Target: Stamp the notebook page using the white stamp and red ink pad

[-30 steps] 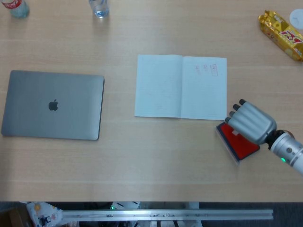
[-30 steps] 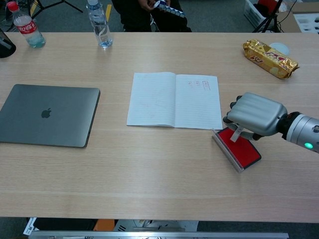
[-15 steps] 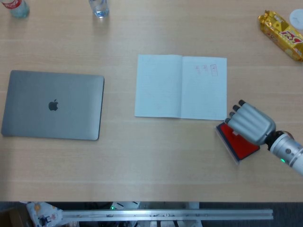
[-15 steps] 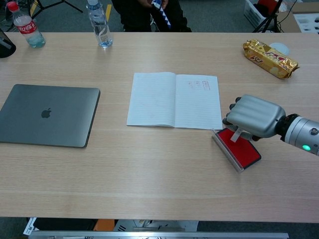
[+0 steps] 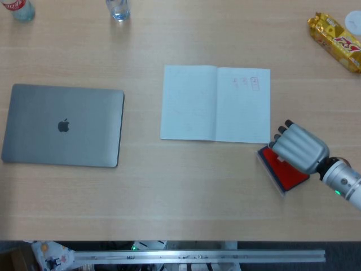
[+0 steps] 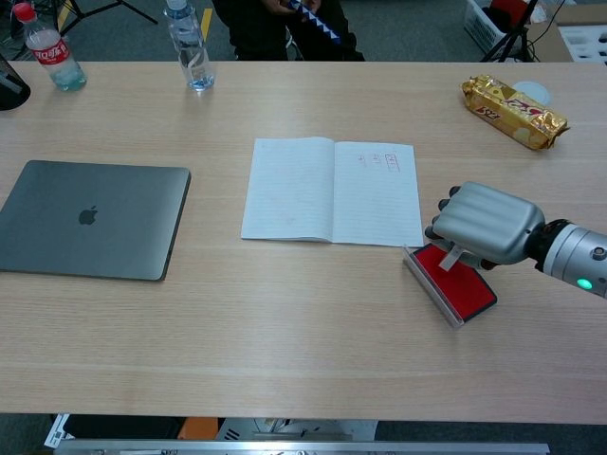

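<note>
Fingers (image 6: 444, 220) of R hand (image 6: 484, 226) hold white stamp (image 6: 450, 254) on ink pad (image 6: 460, 282).

A lab or office workspace is showing here: a closed laptop (image 6: 90, 220) is lying by the left edge of a long wooden table (image 6: 285, 332), drink bottles (image 6: 188, 45) standing along its far edge, tripod legs (image 6: 100, 9) beyond.
</note>
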Controlling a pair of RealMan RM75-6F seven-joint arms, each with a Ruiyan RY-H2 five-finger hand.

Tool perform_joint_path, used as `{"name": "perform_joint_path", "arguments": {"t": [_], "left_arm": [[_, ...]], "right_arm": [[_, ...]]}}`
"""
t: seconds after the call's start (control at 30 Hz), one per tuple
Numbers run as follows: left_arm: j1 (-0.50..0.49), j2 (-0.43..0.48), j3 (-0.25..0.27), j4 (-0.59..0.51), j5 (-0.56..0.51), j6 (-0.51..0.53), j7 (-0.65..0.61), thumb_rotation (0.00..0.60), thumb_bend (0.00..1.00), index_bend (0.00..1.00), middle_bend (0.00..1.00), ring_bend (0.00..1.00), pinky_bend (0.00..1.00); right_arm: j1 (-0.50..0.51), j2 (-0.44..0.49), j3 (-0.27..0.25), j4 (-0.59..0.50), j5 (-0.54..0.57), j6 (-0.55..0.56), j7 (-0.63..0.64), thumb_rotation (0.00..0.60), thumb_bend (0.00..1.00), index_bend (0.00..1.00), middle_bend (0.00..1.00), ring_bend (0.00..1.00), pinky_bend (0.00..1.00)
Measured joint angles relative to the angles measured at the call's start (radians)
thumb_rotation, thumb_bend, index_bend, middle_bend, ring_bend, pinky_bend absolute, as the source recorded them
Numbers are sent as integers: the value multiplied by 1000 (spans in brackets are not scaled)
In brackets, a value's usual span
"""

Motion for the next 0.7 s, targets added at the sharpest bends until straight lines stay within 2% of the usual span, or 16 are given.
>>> {"name": "perform_joint_path", "arguments": {"t": [0.23, 0.47, 0.7], "left_arm": [[0, 1, 1, -1, 0, -2, 0, 600, 208, 255, 83, 135, 21], [-1, 8, -1, -11, 3, 0, -1, 600, 208, 253, 82, 134, 21], [-4, 6, 1, -21, 11, 0, 8, 600, 207, 253, 82, 135, 21]], "right_arm": [[-5, 4, -1, -4, -5, 5, 0, 600, 430, 746, 598, 453, 423], [-9, 51, 25, -61, 9, 35, 34, 600, 430, 746, 598, 454, 423], [18, 132, 102, -158, 92, 24, 81, 600, 430, 746, 599, 454, 423]]}}
